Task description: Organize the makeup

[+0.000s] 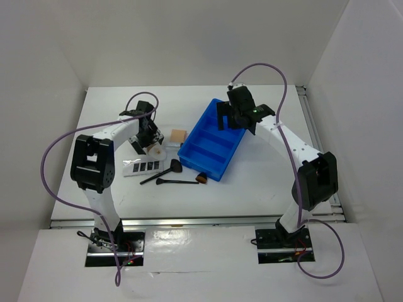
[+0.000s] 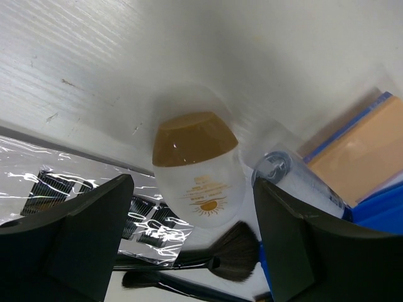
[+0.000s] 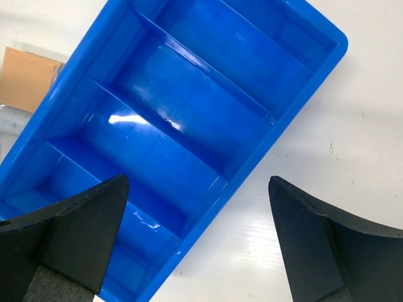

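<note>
Left gripper (image 2: 192,211), jaws wide, straddling the tan-capped white oval plastic compact (image 2: 194,167), untouched; black bristle brush (image 2: 233,258) at its 5 o'clock. Right gripper (image 3: 198,195) wide above blue compartmented plastic bin (image 3: 189,94).

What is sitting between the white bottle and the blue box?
A small clear tube and a tan square pad lie between the white bottle and the blue box, shown in the left wrist view.
</note>
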Controlling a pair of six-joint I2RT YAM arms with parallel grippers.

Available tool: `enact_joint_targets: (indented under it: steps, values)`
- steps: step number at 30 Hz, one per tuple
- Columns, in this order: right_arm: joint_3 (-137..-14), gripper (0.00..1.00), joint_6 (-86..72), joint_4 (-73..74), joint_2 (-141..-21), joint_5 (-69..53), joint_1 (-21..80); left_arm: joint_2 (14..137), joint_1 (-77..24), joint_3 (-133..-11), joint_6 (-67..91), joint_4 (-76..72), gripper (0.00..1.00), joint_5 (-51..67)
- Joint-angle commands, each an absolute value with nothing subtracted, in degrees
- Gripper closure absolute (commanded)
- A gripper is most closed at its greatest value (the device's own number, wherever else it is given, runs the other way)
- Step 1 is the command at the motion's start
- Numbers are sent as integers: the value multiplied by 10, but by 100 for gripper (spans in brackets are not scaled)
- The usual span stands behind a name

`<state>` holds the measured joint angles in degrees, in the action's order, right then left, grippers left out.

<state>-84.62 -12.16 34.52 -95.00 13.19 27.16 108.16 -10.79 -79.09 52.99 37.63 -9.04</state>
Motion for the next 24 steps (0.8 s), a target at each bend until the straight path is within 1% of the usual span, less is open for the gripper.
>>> enact_joint_targets:
  steps: [1,4,10,15,21,24]
  values:
    - [-841,1,-125,353,-946,148,277,1099,-108,-789,552,385,12,-102]
    - [-846,1,-125,364,-946,148,277,1106,-108,-789,557,385,17,-102]
    - [-841,1,-135,369,-935,158,277,1130,-113,-783,557,374,17,-90]
    - [-826,1,-142,352,-911,158,277,1142,-125,-794,552,385,17,-108]
    - [-832,1,-142,352,-921,158,277,1158,-130,-805,552,390,18,-120]
    - [-838,1,-142,358,-927,158,282,1158,-136,-811,552,396,21,-126]
